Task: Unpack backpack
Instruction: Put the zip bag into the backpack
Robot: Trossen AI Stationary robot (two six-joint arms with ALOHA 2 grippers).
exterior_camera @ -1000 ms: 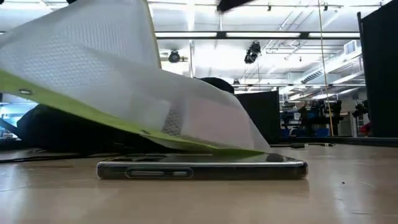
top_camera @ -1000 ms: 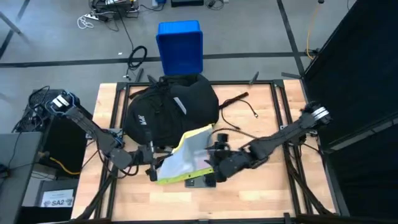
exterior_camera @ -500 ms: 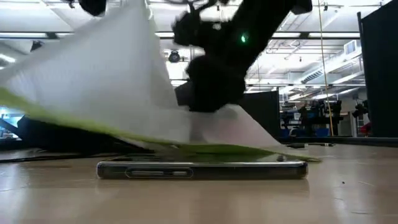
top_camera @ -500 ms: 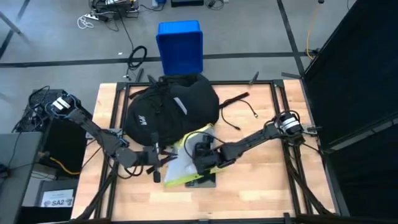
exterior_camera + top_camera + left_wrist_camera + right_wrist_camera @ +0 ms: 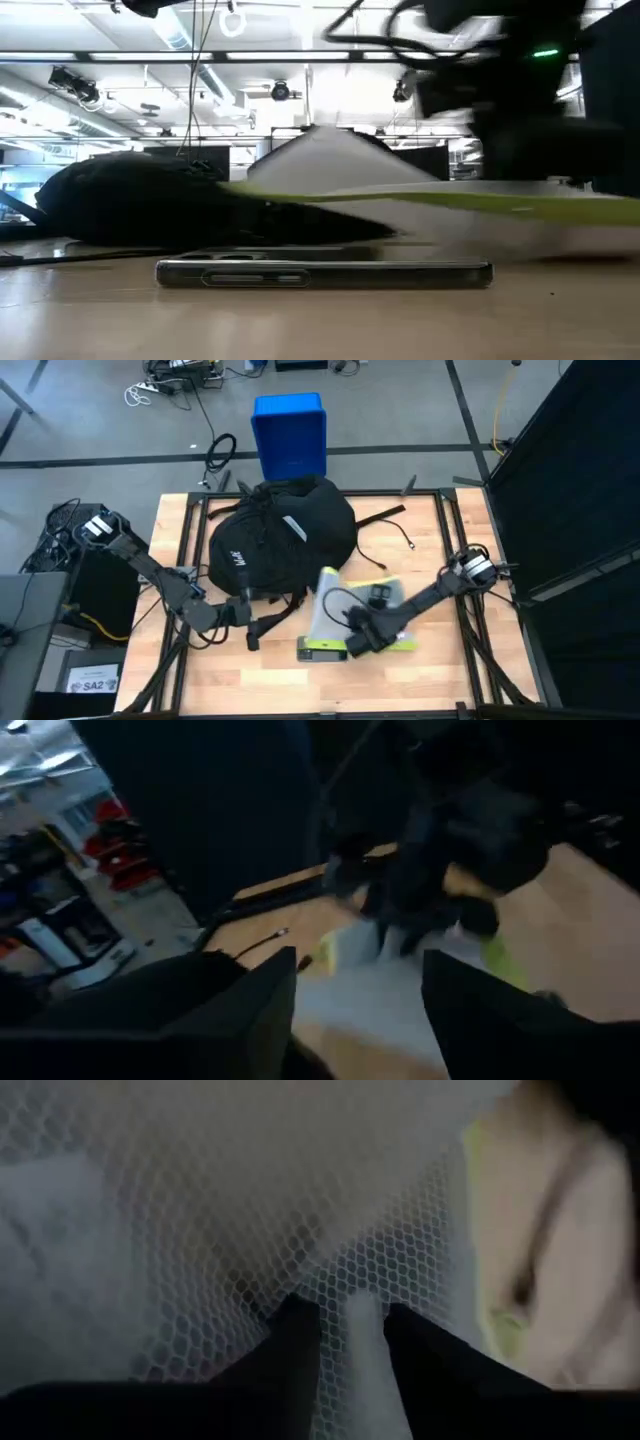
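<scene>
The black backpack (image 5: pixel 280 535) lies on the wooden table's far middle, resting on its back. A white mesh pouch with a yellow-green edge (image 5: pixel 340 612) lies just near of it, spread over a flat dark phone (image 5: pixel 325 272). My right gripper (image 5: pixel 362 643) is shut on the pouch at its near right part. My left gripper (image 5: pixel 245 620) stands open at the backpack's near left edge, beside a black strap, with nothing between its fingers (image 5: pixel 270 1010). My right gripper pinches a raised fold of the pouch's mesh (image 5: pixel 362 1330) between its two fingers. It comes from the table's right side, slanting down. In the low view the pouch's yellow-green edge (image 5: pixel 480 203) hangs about level, clear above the phone.
A blue plastic box (image 5: pixel 290 435) stands on the floor beyond the table's far edge. A black strap (image 5: pixel 385 515) and a thin black cable (image 5: pixel 403 538) lie to the right of the backpack. Bare wood shows at the near left and right.
My right gripper went first toward the backpack, then back toward the table's right and near edges, taking the mesh pouch along. The pouch, which leaned up against the backpack, has come away from it and now lies flatter and lower over the phone.
</scene>
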